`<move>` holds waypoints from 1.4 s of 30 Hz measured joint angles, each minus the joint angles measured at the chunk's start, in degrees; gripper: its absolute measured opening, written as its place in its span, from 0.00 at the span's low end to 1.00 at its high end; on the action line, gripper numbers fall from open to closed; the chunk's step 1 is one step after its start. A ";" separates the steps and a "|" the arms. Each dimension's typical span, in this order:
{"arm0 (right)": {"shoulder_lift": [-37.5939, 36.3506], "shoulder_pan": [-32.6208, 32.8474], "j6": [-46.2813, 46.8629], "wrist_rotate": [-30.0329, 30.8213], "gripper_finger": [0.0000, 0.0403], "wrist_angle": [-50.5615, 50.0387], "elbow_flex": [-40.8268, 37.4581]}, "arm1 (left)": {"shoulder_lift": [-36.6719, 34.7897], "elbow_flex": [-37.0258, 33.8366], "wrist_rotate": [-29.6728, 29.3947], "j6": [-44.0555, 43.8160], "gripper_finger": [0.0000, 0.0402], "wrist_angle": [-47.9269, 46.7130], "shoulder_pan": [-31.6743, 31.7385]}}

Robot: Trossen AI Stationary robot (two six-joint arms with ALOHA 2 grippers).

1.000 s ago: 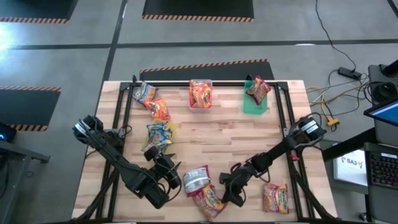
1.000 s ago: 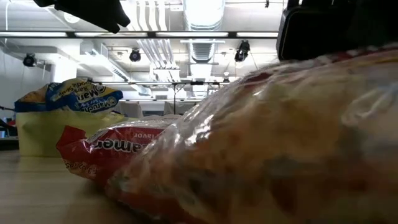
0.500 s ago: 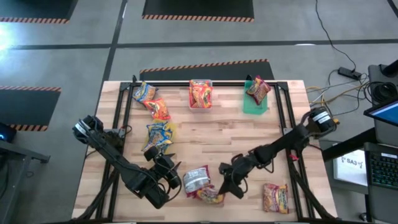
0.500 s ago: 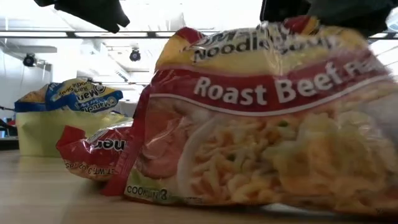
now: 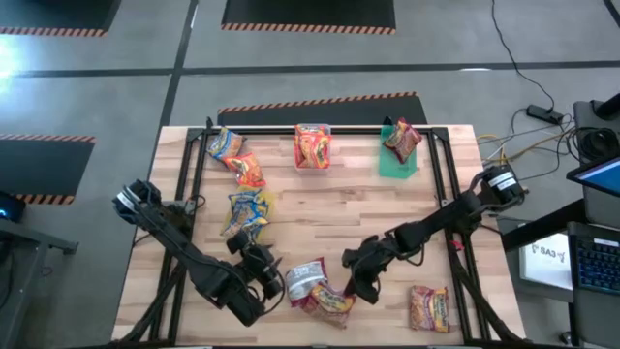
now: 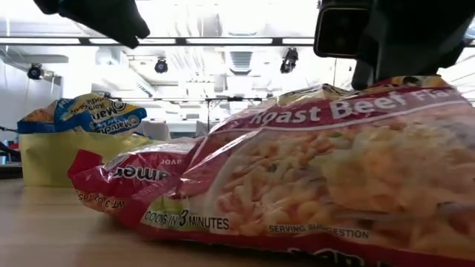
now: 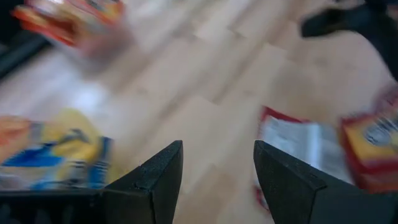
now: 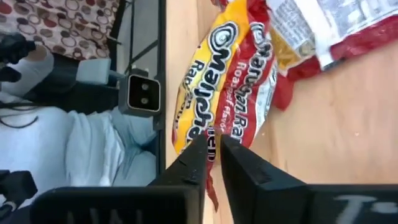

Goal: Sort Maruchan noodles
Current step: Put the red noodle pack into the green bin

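The right gripper [image 5: 356,287] pinches the edge of a roast beef packet [image 5: 332,302] at the table's near edge (left gripper [image 5: 263,273] gapes empty); next, letting go of it there.

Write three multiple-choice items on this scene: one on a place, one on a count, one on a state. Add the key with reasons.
1. Where does the green plastic tub stand?
A. far right part of the table
B. near left corner
C. table's middle

2. How many packets lie in the clear plastic tub?
A. none
B. one
C. three

3. How are the right gripper fingers?
A. wide open
B. out of view
C. shut on the crinkly red-and-yellow Roast Beef noodle packet

Key: 1 A, high view shows it there. 2 B, a single orange-red packet fills it. 3 C, right wrist view shows the packet's edge pinched.
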 joint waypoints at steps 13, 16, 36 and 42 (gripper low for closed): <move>-0.29 0.15 2.91 -2.88 0.37 -3.48 0.20 | 6.78 -0.14 15.47 15.93 0.45 24.21 -0.38; -0.29 1.13 5.63 -3.27 0.42 -4.83 0.20 | 9.31 -0.14 20.29 17.83 0.45 29.56 -0.40; 2.59 7.17 13.99 8.26 0.49 -2.51 0.22 | 18.58 -0.10 23.99 24.53 0.45 41.61 3.42; 6.33 7.39 13.70 8.32 0.49 2.55 0.43 | 19.54 -0.10 25.84 26.96 0.45 44.13 4.64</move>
